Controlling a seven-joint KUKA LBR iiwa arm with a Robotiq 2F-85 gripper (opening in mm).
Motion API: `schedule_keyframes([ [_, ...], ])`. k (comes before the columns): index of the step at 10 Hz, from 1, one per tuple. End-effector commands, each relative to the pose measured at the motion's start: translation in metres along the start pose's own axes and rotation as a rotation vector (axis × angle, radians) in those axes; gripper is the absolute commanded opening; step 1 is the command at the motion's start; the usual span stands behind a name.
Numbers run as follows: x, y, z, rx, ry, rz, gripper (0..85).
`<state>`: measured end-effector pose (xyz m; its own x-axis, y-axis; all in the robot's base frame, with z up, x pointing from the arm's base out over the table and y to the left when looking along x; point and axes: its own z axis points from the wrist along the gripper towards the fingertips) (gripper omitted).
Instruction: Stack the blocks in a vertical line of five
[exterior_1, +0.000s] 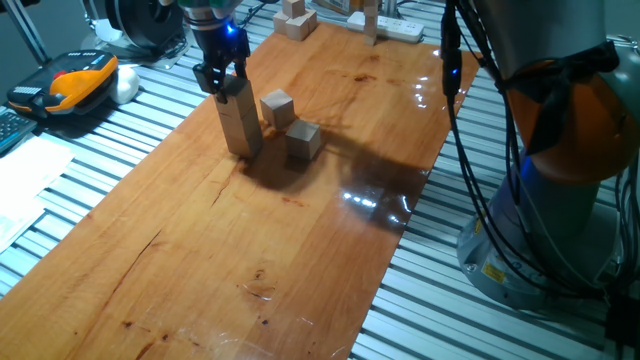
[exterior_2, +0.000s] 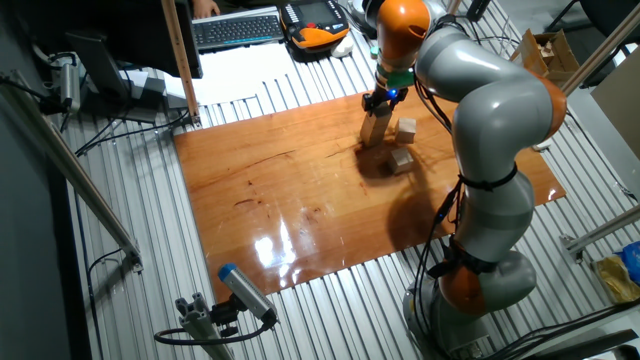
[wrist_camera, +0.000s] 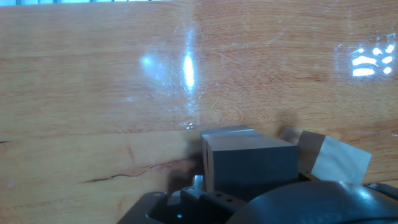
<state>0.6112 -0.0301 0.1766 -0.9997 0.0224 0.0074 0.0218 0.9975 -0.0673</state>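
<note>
Wooden board (exterior_1: 200, 250): stack (exterior_1: 240, 125), two loose blocks (exterior_1: 290, 122).

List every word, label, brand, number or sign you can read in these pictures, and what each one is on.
No text can be read in any view.
Blocks: plain wood, no markings.
Yellow label on the robot base: too small to read.
Orange-and-black handheld unit: screen and keys too blurred to read.
Keyboard: key legends too small to read.

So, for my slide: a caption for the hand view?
Gripper at the top block of the stack, a loose block beside it on the wooden board.
</note>
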Motion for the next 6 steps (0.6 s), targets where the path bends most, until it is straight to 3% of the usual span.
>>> schedule_keyframes([
  [1,0.0001,-0.0002,-0.0001,0.0,0.001,0.003,68.0],
  [6,0.0002,-0.0011,-0.0033,-0.001,-0.025,0.023,68.0],
])
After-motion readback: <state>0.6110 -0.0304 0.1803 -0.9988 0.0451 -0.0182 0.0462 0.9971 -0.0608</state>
